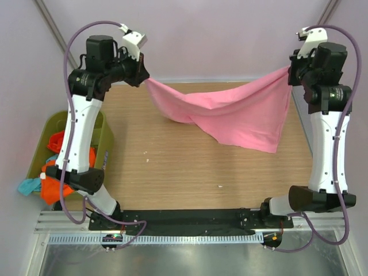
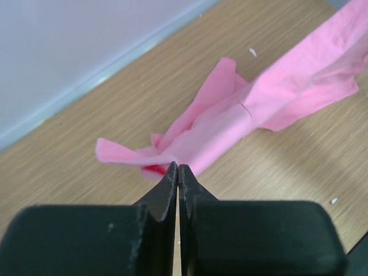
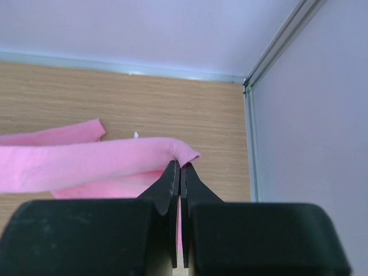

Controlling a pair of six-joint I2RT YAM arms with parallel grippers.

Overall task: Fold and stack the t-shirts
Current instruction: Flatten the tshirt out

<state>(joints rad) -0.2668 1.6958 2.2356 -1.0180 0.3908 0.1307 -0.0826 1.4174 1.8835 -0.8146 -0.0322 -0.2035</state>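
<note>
A pink t-shirt (image 1: 236,112) hangs stretched between my two grippers above the far part of the wooden table (image 1: 172,167); its lower part sags down to the tabletop. My left gripper (image 1: 144,79) is shut on the shirt's left corner; the left wrist view shows its jaws (image 2: 178,168) pinched on pink cloth (image 2: 230,123). My right gripper (image 1: 290,70) is shut on the shirt's right corner; the right wrist view shows the cloth (image 3: 86,161) folded over the closed jaws (image 3: 180,165).
A green bin (image 1: 103,138) with orange, red and teal garments (image 1: 54,184) stands at the table's left edge, beside the left arm. A wall and metal frame (image 3: 270,52) close the far side and the right corner.
</note>
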